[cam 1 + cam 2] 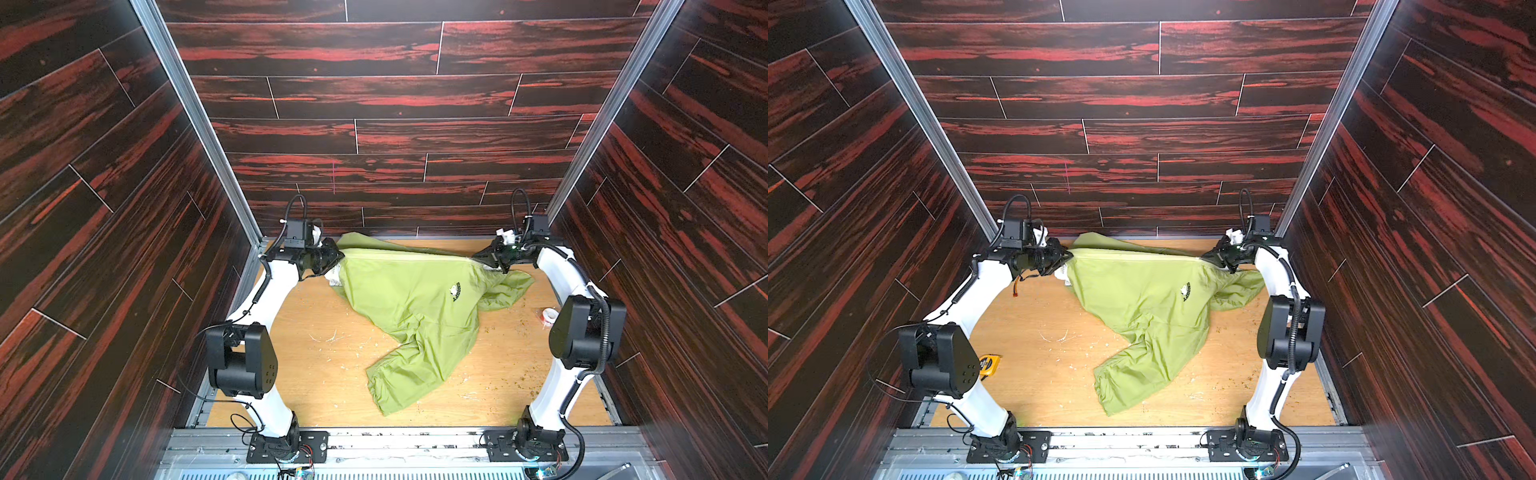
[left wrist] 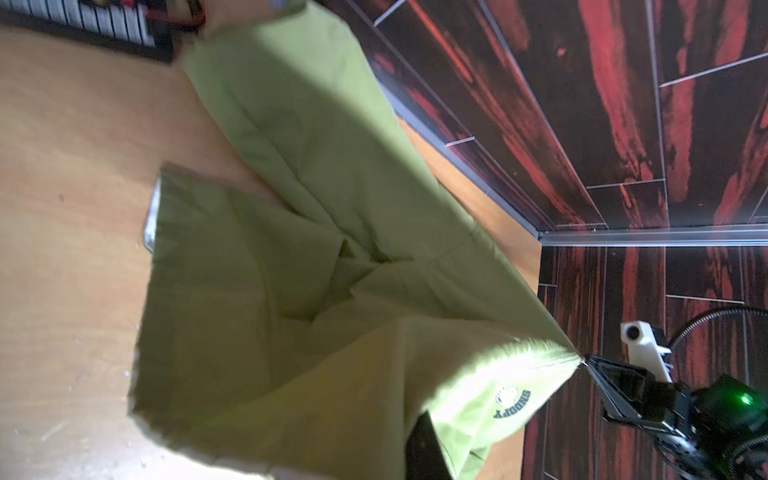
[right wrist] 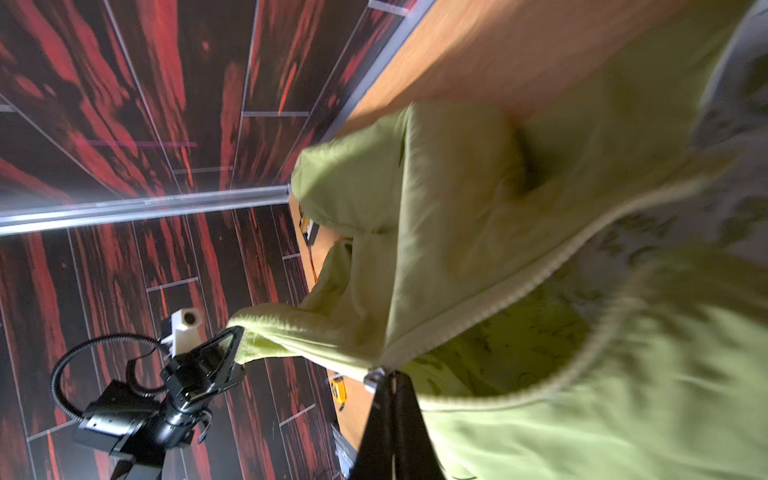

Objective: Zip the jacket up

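Tension holds the thin olive-green hooded jacket [image 1: 409, 299] taut along the far edge of my wooden worktop [image 1: 299, 374], a sleeve trailing toward the near edge. My left hand [image 1: 340, 262] grips one end, my right hand [image 1: 478, 261] the other, both clenched tight.

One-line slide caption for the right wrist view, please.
Taut jacket between grippers: right gripper pinching at the zipper slider, left gripper clamping the far end.
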Robot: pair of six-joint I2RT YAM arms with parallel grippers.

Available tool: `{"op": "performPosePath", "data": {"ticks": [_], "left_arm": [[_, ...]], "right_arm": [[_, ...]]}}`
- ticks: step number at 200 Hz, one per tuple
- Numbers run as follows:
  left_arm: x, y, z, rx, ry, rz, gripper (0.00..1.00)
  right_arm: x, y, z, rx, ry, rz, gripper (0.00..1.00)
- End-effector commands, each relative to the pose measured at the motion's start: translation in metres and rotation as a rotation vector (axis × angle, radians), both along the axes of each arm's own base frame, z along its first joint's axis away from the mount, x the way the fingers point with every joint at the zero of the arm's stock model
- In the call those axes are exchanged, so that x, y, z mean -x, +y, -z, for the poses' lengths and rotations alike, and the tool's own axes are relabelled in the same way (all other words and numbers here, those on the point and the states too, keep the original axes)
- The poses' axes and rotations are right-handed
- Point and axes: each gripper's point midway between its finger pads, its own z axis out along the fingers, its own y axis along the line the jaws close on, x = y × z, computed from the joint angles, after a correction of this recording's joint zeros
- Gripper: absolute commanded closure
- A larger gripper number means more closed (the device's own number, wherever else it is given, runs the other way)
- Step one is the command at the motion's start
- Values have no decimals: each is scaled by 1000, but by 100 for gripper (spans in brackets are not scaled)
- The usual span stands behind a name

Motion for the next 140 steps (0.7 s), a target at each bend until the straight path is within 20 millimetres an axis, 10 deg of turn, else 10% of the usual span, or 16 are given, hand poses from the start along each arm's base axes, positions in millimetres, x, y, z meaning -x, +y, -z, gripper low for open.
{"op": "performPosePath", "data": {"ticks": [1, 93, 140], "left_arm": [[-13, 33, -16, -108, -43, -81, 100], [-57, 92, -37, -258, -57, -216, 100], [-64, 78, -39, -211, -62, -151, 100]], "right_arm": [[-7, -35, -15, 55, -38, 75, 100], [-21, -120, -16, 174, -13, 294, 100], [-22, -114, -14, 132, -14, 265, 100]]}}
